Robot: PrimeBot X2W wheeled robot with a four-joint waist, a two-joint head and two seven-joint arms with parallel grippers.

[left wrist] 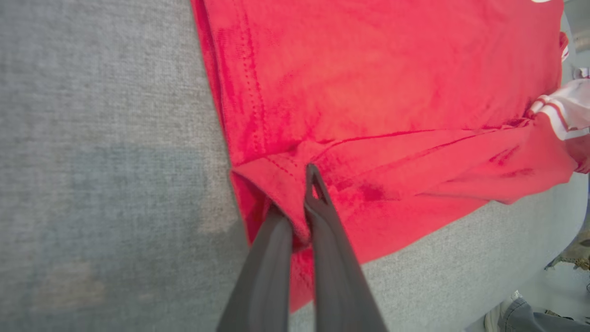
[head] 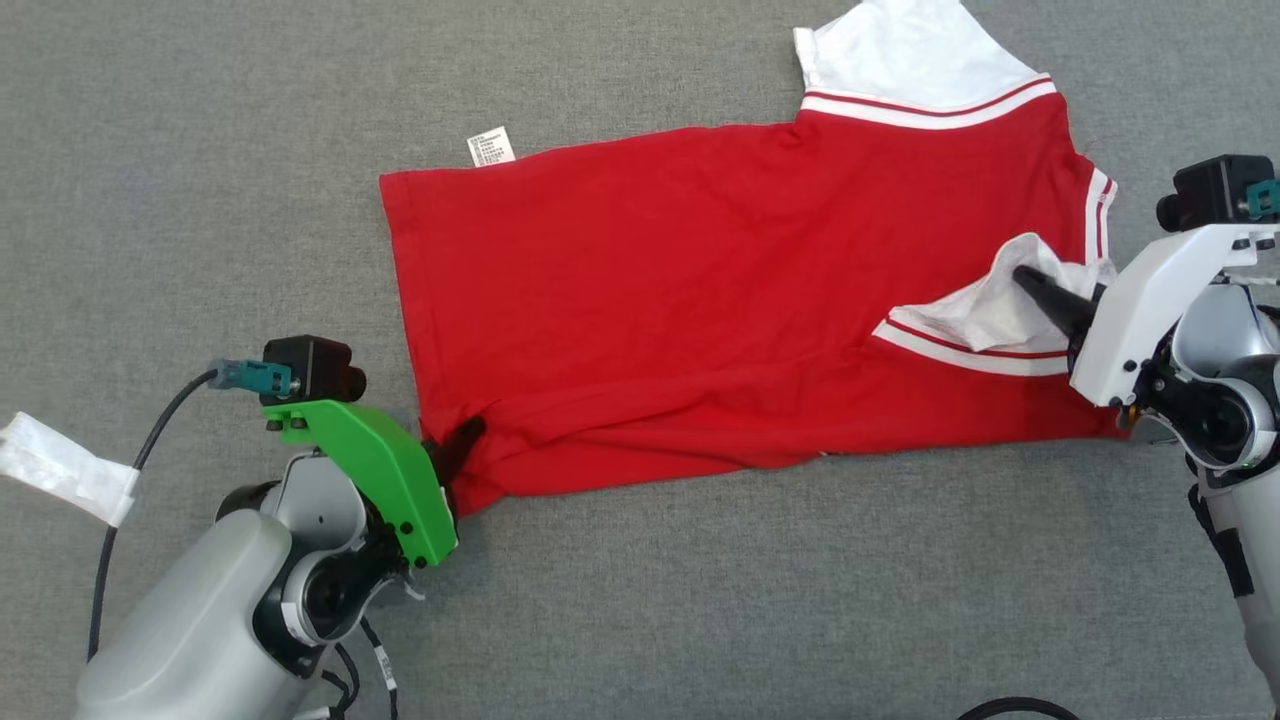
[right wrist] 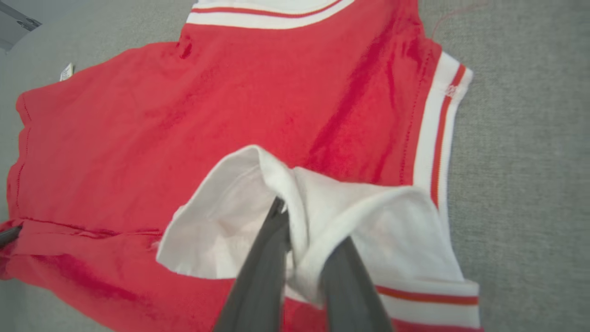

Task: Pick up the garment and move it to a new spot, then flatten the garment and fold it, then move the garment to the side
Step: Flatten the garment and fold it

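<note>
A red garment (head: 680, 290) with white sleeves and striped trim lies spread on the grey cloth surface (head: 200, 200). My left gripper (head: 468, 436) is shut on its near left hem corner, and the left wrist view shows a fold of red hem (left wrist: 286, 180) pinched between the fingers (left wrist: 322, 216). My right gripper (head: 1022, 276) is shut on the white near sleeve (head: 985, 310) at the right. In the right wrist view that sleeve (right wrist: 332, 207) bunches up around the dark fingers (right wrist: 272, 249). The far white sleeve (head: 900, 50) lies flat at the top.
A white care label (head: 491, 147) sticks out at the garment's far left edge. A strip of white tape (head: 60, 465) wraps the left arm's cable. Bare grey surface extends left of and in front of the garment.
</note>
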